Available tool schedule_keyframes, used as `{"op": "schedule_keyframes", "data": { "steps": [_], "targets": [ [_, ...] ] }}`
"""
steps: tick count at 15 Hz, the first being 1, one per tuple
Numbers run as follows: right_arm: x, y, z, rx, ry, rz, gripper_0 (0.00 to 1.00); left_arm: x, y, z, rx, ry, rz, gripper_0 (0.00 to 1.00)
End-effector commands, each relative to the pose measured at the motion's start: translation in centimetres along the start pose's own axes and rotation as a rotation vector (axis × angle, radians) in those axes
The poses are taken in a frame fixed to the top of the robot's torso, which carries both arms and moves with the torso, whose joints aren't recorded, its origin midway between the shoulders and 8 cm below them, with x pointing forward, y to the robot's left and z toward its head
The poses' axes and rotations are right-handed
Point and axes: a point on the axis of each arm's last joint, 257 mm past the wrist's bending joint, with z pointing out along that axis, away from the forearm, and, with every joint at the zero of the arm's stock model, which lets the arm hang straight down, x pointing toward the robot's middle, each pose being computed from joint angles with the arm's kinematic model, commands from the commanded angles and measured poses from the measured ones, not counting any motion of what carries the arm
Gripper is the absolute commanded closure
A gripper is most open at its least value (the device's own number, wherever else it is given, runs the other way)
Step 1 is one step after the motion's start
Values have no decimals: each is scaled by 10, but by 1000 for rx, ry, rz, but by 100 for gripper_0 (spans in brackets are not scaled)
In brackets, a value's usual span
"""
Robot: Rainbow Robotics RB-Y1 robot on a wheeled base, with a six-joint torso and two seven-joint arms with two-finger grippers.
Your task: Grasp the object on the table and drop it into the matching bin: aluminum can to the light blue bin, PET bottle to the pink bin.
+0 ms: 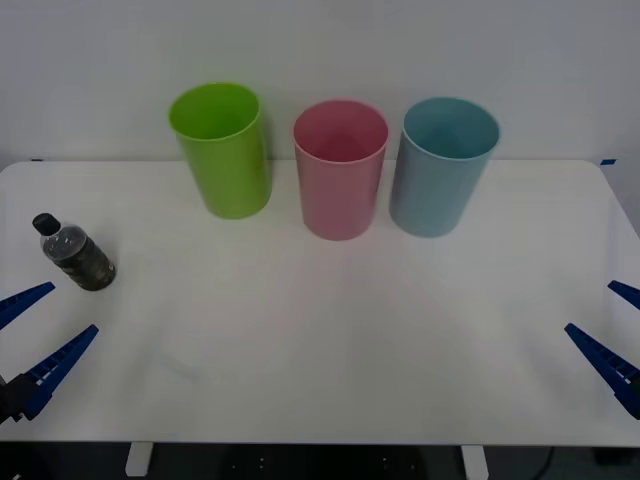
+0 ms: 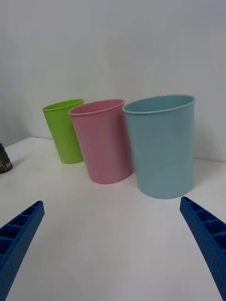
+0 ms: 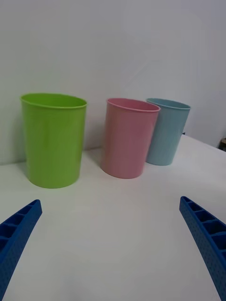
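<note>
The bottle point(image 1: 76, 256), clear with dark liquid, dark label and black cap, stands at the table's point(image 1: 320, 340) nine o'clock edge. Both grippers, left point(image 1: 38, 328) and right point(image 1: 612, 330), hover wide open and empty at eight and four o'clock.

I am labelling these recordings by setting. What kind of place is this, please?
Probably a lab set up for a sorting test: a bare white table against a plain wall, three coloured bins in a row, one PET bottle, and both open grippers, left and right.

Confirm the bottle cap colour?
Black. The PET bottle stands on the table's left side; front view shows its cap best.
</note>
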Motion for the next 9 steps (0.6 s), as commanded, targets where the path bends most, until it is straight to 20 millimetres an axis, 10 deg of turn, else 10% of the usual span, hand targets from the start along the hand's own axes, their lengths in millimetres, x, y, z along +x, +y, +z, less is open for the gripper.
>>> {"op": "schedule_keyframes", "data": {
  "steps": [1, 9],
  "targets": [
    [0, 0, 0, 0, 0, 0, 0, 0, 0, 0, 0, 0, 0, 0],
    [0, 0, 0, 0, 0, 0, 0, 0, 0, 0, 0, 0, 0, 0]
  ]
}}
